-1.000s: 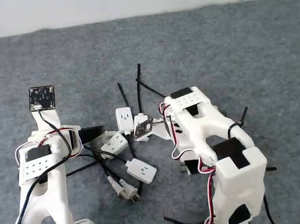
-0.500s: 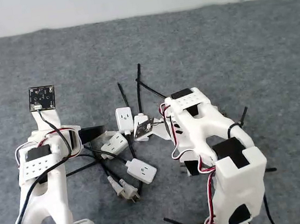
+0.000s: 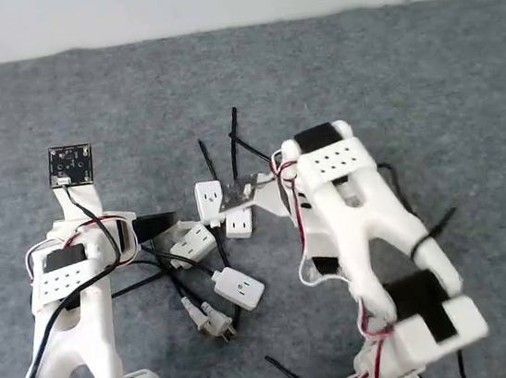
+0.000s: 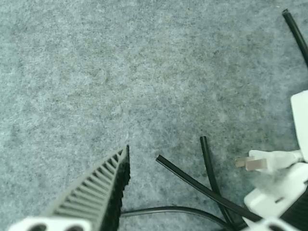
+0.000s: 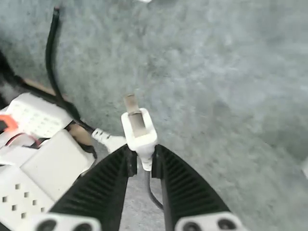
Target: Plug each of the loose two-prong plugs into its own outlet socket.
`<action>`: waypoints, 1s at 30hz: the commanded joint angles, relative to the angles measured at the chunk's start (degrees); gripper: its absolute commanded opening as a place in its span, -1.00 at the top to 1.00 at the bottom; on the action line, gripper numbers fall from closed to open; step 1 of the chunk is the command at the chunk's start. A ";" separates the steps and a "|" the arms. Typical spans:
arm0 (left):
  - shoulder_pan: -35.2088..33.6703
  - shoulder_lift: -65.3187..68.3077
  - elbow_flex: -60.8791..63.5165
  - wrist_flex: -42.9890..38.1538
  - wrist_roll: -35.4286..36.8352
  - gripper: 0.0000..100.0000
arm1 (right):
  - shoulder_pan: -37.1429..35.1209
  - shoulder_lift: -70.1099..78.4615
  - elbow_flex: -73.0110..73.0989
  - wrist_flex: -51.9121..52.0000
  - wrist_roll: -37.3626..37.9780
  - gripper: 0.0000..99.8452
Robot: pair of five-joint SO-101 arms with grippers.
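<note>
My right gripper is shut on a white two-prong plug, prongs pointing away over the grey carpet. From above, this gripper holds the plug to the right of two white outlet sockets. Two more sockets lie nearer the arms. A loose plug lies at the front. My left gripper sits open beside the sockets, with one ridged finger showing. A white plug lies past it with bare prongs.
Black cables trail from the sockets toward the back, and another cable lies by the right arm's base. A small black square board sits ahead of the left arm. Grey carpet stretches to the back and right.
The right arm has risen, lifting the plug almost straight up. A white socket under the arm has come into sight. The left arm has not moved.
</note>
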 commanded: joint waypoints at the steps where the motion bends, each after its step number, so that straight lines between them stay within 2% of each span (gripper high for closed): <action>1: 0.09 0.00 -0.40 -1.32 0.09 -0.05 | 0.57 -9.89 -0.97 2.68 -1.41 0.98; 8: 0.09 0.00 -0.31 -1.32 0.09 -0.05 | 0.40 -13.32 2.55 1.10 -3.25 0.98; 14: 0.09 0.00 -0.31 -1.32 0.09 -0.05 | 0.57 -12.00 17.32 -12.88 -3.43 0.98; 19: 0.09 0.00 -0.31 -1.32 0.09 -0.05 | 0.66 -8.84 23.56 -20.88 -3.43 0.98; 30: 0.09 0.00 -0.31 -1.32 0.09 -0.05 | 0.31 1.45 24.00 -23.60 -3.16 0.98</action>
